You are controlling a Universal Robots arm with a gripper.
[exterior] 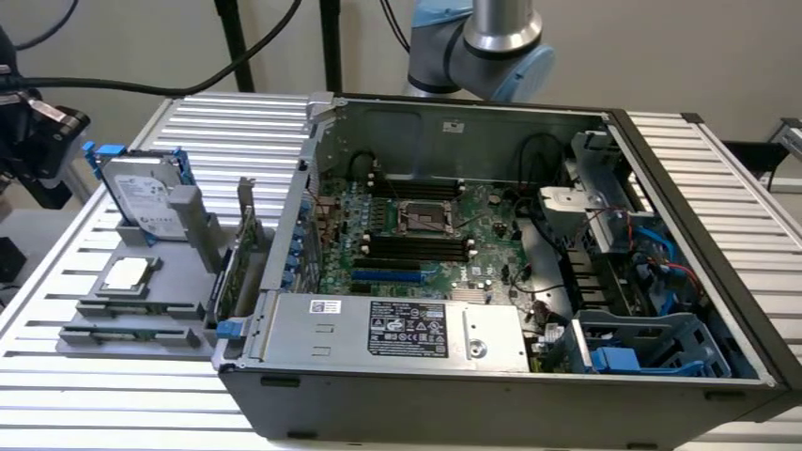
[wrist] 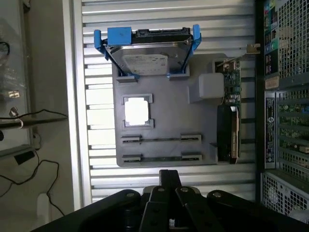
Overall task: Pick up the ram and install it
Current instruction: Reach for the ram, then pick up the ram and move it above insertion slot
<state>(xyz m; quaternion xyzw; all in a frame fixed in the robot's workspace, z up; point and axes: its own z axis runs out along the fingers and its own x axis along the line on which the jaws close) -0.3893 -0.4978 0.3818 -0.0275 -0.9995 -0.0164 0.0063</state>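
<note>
Fingers (wrist: 169,180) look drawn together with nothing showing between them, hanging well above the gray tray (wrist: 164,108), high enough, I judge, to take in its whole layout. The ram I cannot pick out for sure: the two narrow holders (wrist: 161,140) closest to the fingers each show just a thin dark line between end clips, which could be a stick on edge or a bare groove. Such holders would keep a stick upright so its flat faces can be pinched. Farther from the fingers sits the processor chip (wrist: 137,111) in its square seat, and farthest the hard drive (wrist: 145,60) propped in blue rails. Off to one side the expansion card (wrist: 228,130) stands along the tray's edge, between it and the open computer case (exterior: 501,395), which lies on the slatted tabletop (wrist: 111,176) with its black memory slots (exterior: 414,248) facing up, suiting a straight downward push
</note>
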